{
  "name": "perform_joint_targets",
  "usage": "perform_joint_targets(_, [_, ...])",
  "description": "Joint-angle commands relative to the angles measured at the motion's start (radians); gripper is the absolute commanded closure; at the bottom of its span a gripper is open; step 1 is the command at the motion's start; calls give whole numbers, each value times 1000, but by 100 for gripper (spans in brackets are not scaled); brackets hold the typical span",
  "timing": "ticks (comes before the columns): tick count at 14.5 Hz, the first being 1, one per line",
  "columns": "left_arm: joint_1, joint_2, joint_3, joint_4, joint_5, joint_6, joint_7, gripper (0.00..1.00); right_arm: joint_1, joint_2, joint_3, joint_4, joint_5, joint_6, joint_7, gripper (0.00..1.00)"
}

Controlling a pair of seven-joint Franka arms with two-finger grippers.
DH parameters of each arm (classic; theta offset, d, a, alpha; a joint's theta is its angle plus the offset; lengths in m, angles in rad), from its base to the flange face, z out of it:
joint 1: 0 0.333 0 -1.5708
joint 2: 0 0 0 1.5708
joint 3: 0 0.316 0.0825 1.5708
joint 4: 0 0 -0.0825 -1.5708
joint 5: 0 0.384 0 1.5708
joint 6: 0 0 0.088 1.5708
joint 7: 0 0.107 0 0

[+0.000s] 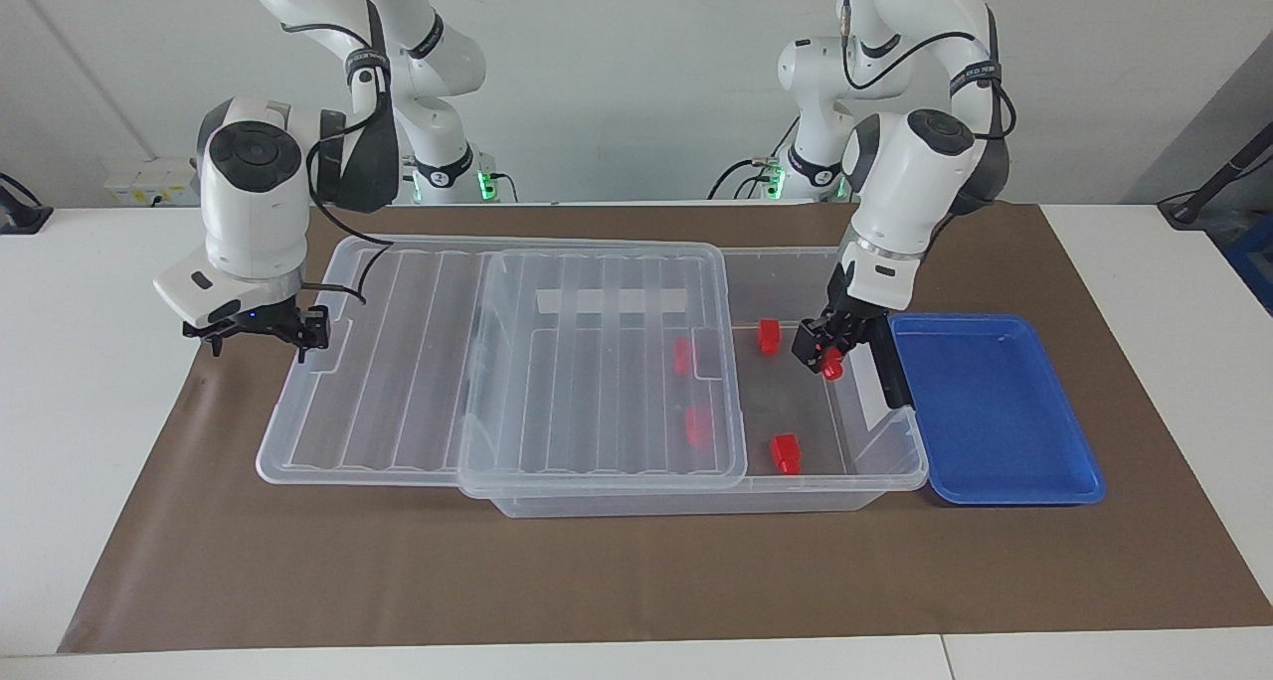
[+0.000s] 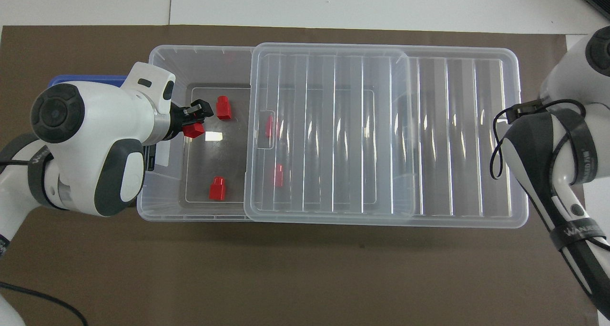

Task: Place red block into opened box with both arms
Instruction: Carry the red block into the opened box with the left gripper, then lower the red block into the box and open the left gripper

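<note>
One red block (image 1: 832,364) gripped in left gripper (image 1: 823,352) fingers, hanging over box (image 1: 796,262) open end, floor straight below. Right gripper (image 1: 298,330) fingers spread at lid (image 1: 597,362) edge.

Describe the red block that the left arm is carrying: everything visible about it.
The red block is small, bright red and looks like plastic, with a slightly stepped shape. It is clamped in the shut left pincer and hangs in the air over the uncovered end of the clear box, touching nothing else. Four similar blocks lie on the box floor below, two of them under the lid.
</note>
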Motion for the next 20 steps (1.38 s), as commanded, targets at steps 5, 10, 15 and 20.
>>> perform_joint_targets(5, [-79, 80, 18, -84, 100, 121, 63, 100, -12, -142, 4, 18, 268, -84, -21, 0])
perform_joint_targets(10, [-80, 152, 18, -84, 185, 125, 63, 100, -15, -167, -15, 124, 392, -240, -7, 0])
perform_joint_targets(15, [-77, 169, 18, -85, 197, 154, 62, 100, -14, -174, -17, 142, 412, -363, 134, 0])
perform_joint_targets(20, [-76, 170, 18, -85, 197, 163, 45, 34, -38, -183, -19, 125, 477, -362, 123, 0])
